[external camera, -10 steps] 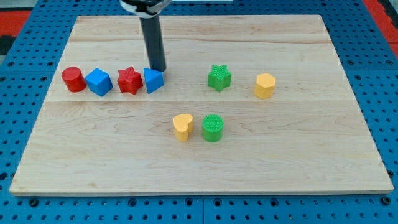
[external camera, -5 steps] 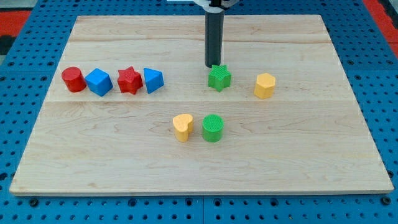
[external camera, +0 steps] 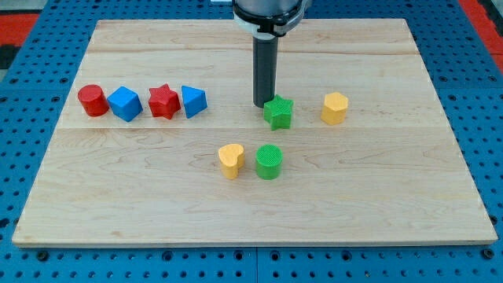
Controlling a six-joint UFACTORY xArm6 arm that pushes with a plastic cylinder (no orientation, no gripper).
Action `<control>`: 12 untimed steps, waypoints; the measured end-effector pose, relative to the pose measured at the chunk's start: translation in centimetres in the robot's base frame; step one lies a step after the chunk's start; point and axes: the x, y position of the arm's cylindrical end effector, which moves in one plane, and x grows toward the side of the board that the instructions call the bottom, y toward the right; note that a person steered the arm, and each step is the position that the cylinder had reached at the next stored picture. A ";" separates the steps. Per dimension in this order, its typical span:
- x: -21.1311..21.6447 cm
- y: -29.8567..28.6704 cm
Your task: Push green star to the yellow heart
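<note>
Pushing step under way: my tip (external camera: 262, 105) sits against the far-left edge of the green star (external camera: 278, 112).

The rod has no jaws to open or close; it only presses. The star lies mid-board, far and right of the yellow heart (external camera: 231, 160), with the green cylinder (external camera: 269, 162) just right of the heart. Next, I judge, the push must run near and leftward, clear of that cylinder.

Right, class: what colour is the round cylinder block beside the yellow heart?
Green: the cylinder shows best in the camera view, just right of the yellow heart.
</note>
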 end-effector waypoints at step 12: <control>2.3 6.6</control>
